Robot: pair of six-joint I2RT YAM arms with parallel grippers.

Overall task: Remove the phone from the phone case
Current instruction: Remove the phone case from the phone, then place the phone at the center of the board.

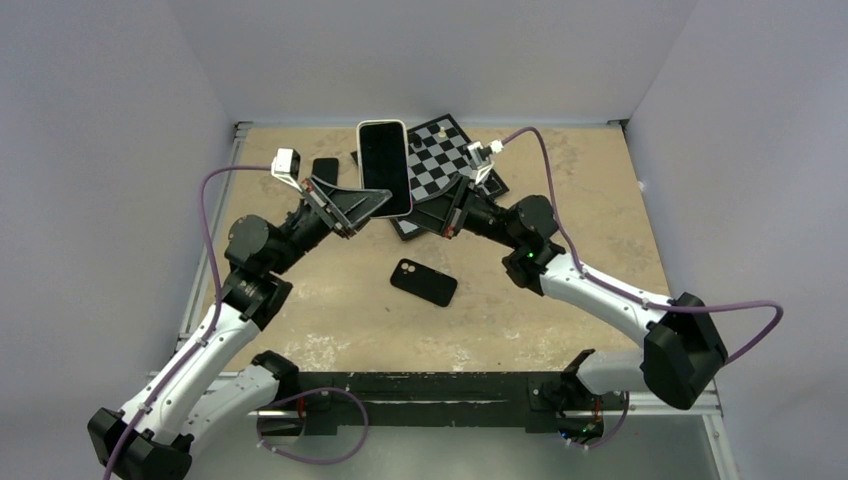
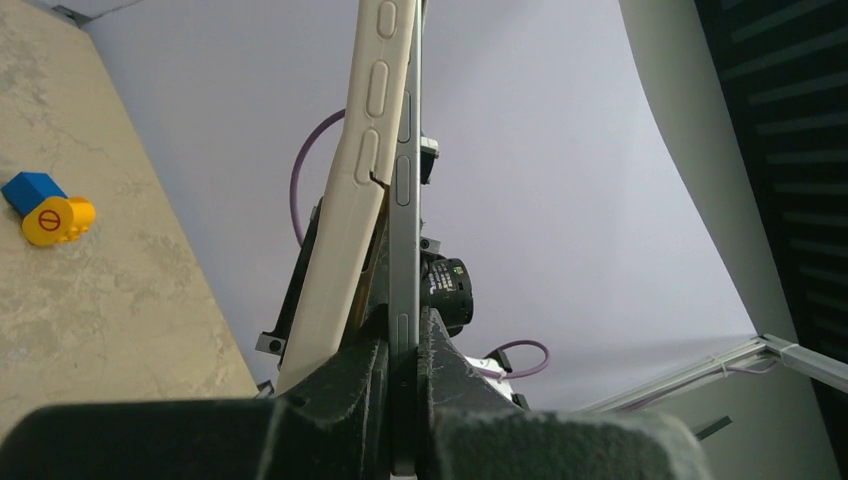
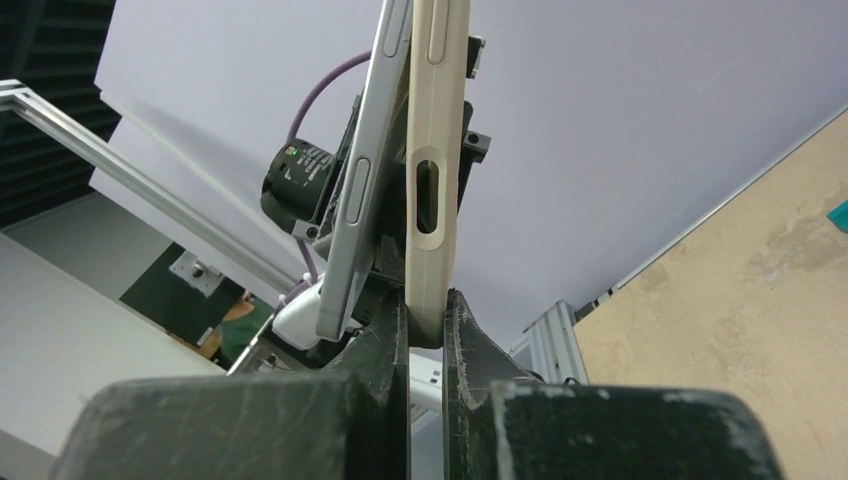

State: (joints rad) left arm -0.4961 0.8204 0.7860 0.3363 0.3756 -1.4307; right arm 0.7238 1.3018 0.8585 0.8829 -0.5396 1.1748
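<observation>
The phone [image 1: 384, 168], black screen up, is held in the air over the table's far middle by both grippers. Its case is a cream-white shell. In the left wrist view my left gripper [image 2: 403, 345] is shut on the phone's grey-silver edge [image 2: 405, 200], and the cream case [image 2: 350, 230] splits away from it at the lower end. In the right wrist view my right gripper [image 3: 425, 320] is shut on the cream case's edge [image 3: 435, 170], with the silver phone [image 3: 362, 200] standing apart to its left. In the top view the left gripper [image 1: 372, 205] and right gripper [image 1: 415, 212] meet at the phone's near end.
A black phone-shaped shell with a camera cut-out [image 1: 423, 282] lies flat on the table in front of the arms. A chessboard [image 1: 445, 160] lies behind the phone. A black phone-shaped thing lies at the back left. A blue and yellow toy [image 2: 45, 208] lies on the table.
</observation>
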